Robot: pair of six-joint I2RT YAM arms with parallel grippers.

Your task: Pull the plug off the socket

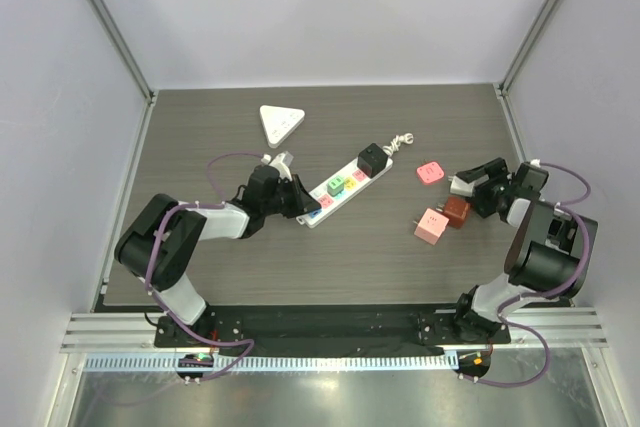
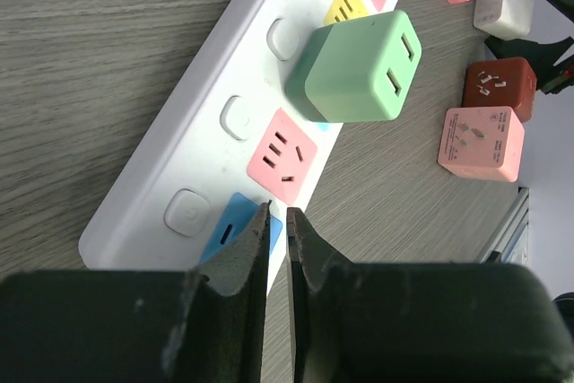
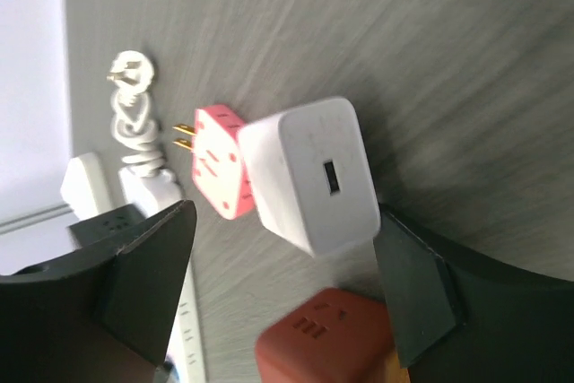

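Right now your left gripper [image 2: 280, 213] has its jaws almost closed on nothing over the power strip's [image 2: 193, 145] blue end socket, the green plug [image 2: 359, 69] seated just beyond them, while your right gripper [image 3: 282, 221] spreads its jaws wide around a white charger [image 3: 309, 177].

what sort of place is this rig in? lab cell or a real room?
Most likely a lab test cell, not a home: plain pale panel walls on aluminium posts enclose the table, with a slotted mounting rail at its near edge.
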